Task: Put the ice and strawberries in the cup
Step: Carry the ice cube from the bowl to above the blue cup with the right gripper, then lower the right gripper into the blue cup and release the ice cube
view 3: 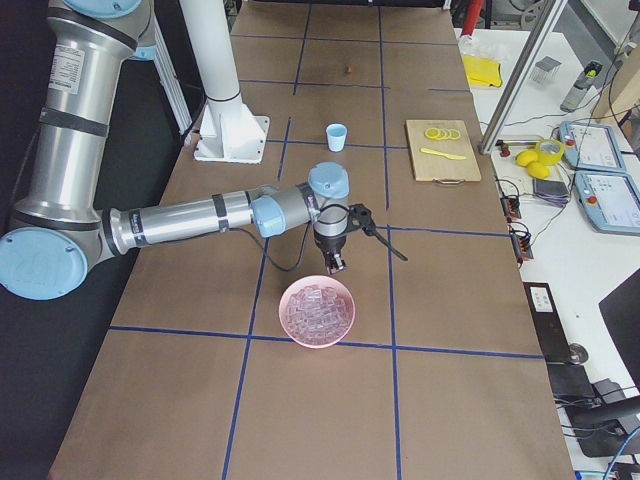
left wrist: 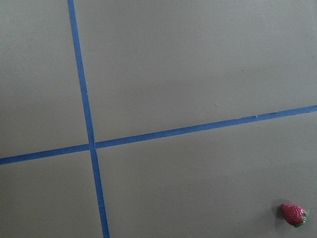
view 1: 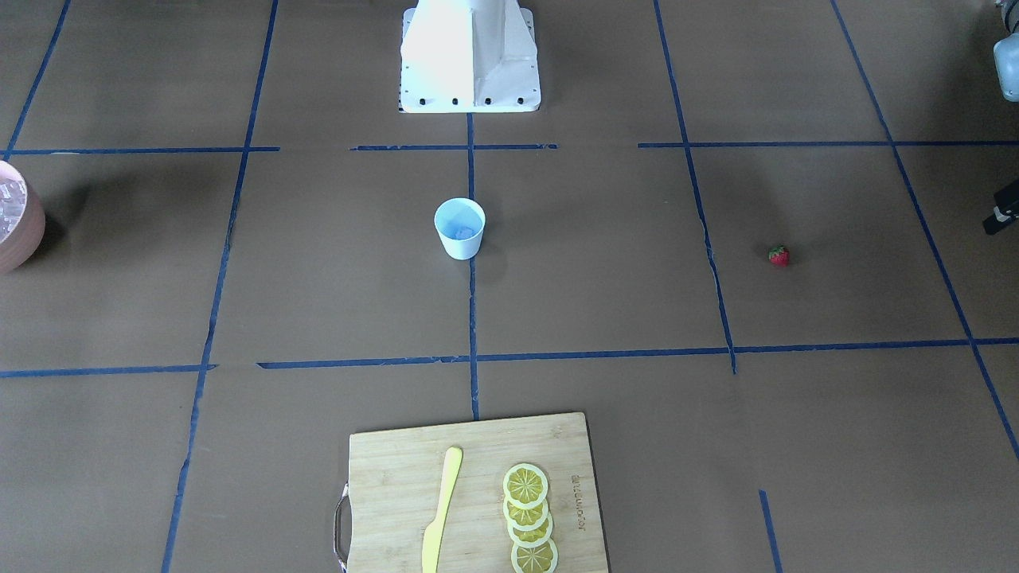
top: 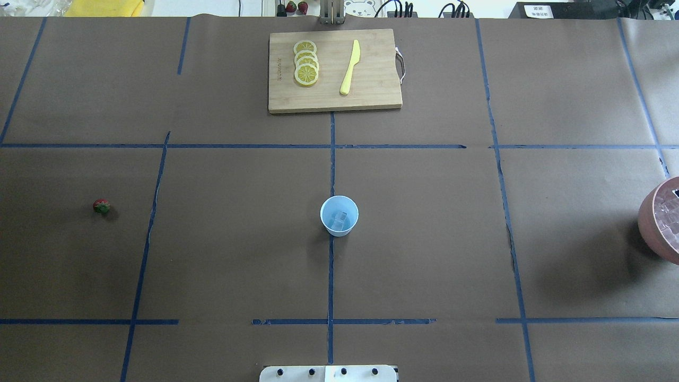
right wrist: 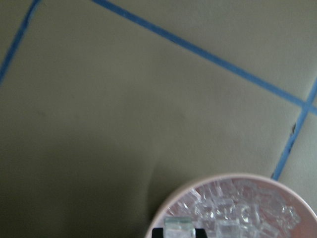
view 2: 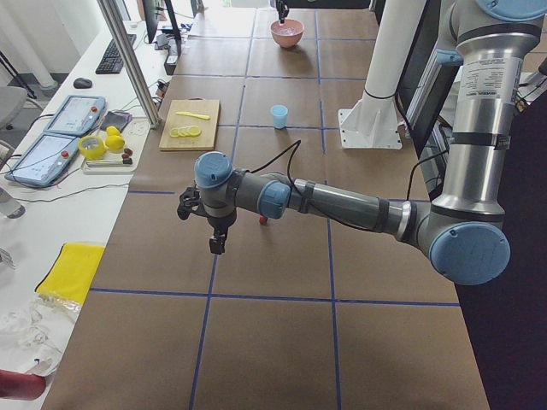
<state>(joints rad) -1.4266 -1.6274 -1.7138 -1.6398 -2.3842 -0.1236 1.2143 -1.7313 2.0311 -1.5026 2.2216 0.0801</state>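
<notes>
The cup (view 1: 460,245) stands upright on the surface (top: 424,254) just ahead of the robot's base, with an ice cube (top: 339,217) inside it; well to the cup's left lies the strawberry (top: 101,206), and the left gripper (view 2: 217,243) hangs near it, though I cannot tell how its jaws stand; well to the cup's right, the right gripper (view 3: 337,264) hangs over a bowl (top: 645,220) of ice (view 3: 318,310), jaws pinching a single cube (right wrist: 179,227); beyond the cup, a cutting board (top: 371,98) carries lemon slices (top: 306,63) and a knife (top: 350,66).

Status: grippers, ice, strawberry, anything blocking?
Left gripper near strawberry, right gripper by bowl; left jaws unreadable, right jaws closed on an ice cube. Cup holds ice, no strawberry. Nothing blocking.
</notes>
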